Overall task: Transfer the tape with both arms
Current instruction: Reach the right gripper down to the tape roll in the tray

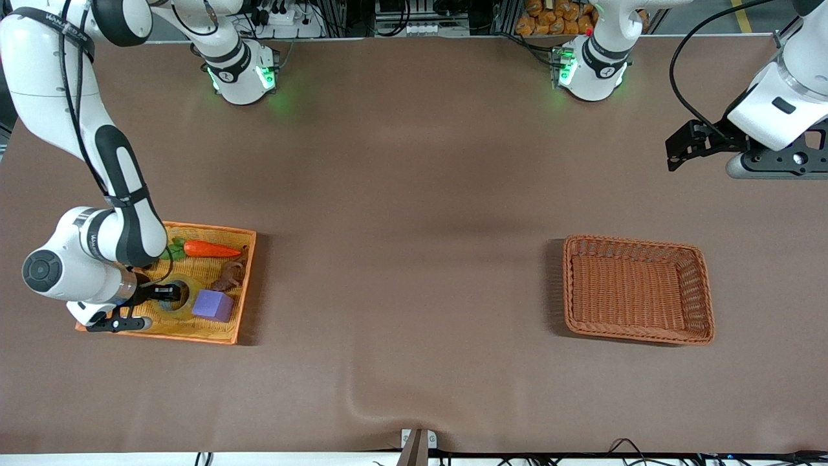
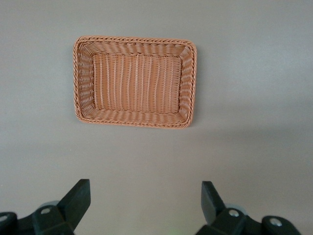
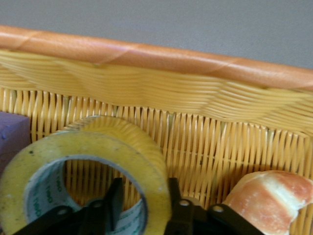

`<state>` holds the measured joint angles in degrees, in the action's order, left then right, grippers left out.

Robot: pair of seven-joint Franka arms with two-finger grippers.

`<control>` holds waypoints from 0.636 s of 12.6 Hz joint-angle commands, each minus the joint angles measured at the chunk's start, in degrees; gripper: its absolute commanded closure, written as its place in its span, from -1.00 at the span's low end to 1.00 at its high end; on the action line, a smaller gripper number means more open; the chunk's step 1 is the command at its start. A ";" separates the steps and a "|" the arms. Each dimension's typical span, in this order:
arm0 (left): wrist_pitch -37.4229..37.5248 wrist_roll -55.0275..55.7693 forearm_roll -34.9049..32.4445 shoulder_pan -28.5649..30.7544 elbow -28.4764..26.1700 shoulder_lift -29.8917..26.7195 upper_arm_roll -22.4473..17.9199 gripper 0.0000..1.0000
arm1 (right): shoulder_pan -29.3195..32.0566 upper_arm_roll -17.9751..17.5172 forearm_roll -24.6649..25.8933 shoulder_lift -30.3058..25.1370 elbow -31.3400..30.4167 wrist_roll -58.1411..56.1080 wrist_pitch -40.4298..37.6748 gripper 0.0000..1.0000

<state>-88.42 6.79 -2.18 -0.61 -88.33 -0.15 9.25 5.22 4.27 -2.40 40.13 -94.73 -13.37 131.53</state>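
Observation:
The tape (image 1: 184, 285), a yellowish ring with a grey core, lies in the orange tray (image 1: 242, 285) at the right arm's end of the table. My right gripper (image 1: 169, 294) is down in the tray at the tape. In the right wrist view the gripper (image 3: 144, 205) straddles the wall of the tape (image 3: 98, 142), one finger inside the ring and one outside. The inner finger stands a little off the wall. My left gripper (image 1: 673, 155) waits open and empty in the air at the left arm's end, and it also shows in the left wrist view (image 2: 145, 200).
The tray also holds a purple cube (image 1: 213, 305) beside the tape, a carrot (image 1: 210, 249) and a croissant (image 3: 269, 196). A brown wicker basket (image 1: 569, 285) stands toward the left arm's end and shows empty in the left wrist view (image 2: 134, 41).

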 commanded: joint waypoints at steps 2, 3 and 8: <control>1.24 -0.55 2.09 0.43 0.79 -1.79 0.16 -1.00 | 2.16 -1.20 -0.41 -1.10 0.51 -4.99 -1.36 1.00; 1.24 -0.81 2.09 0.61 0.79 -1.27 -0.10 -1.00 | 2.52 -1.20 -0.41 -1.89 0.78 -6.83 -2.06 1.00; 1.06 0.24 1.65 0.78 1.23 0.50 -0.63 -1.00 | 3.93 -1.28 -0.41 -10.23 5.33 -11.86 -16.54 1.00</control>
<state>-88.14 6.85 -1.63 -0.34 -88.18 -0.32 8.65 8.37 4.30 -2.43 34.66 -90.45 -23.95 120.78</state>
